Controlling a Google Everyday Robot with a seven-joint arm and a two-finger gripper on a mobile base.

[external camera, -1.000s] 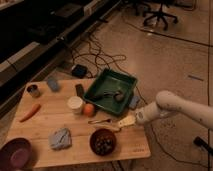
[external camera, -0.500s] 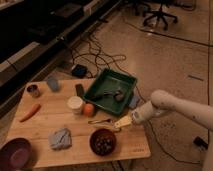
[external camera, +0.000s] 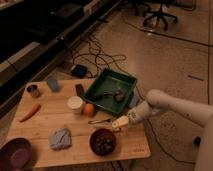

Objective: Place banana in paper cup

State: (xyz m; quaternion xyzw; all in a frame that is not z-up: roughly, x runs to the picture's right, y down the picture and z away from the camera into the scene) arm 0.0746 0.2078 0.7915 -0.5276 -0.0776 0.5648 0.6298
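Hand [external camera: 119, 123] wide, nr 1 banana [external camera: 99, 121]

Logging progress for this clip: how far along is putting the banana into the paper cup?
Done: nothing; the slim pale-yellow banana lies on the wooden table, apart from the short white paper cup. In hand: the open gripper is by the banana's end, not gripping it. Left: grasp, lift, place in cup.

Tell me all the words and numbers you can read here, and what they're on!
None can be read. The metal can, paper cup and green tray show no legible writing. The gripper, low over the table near the brown bowl, shows none either.
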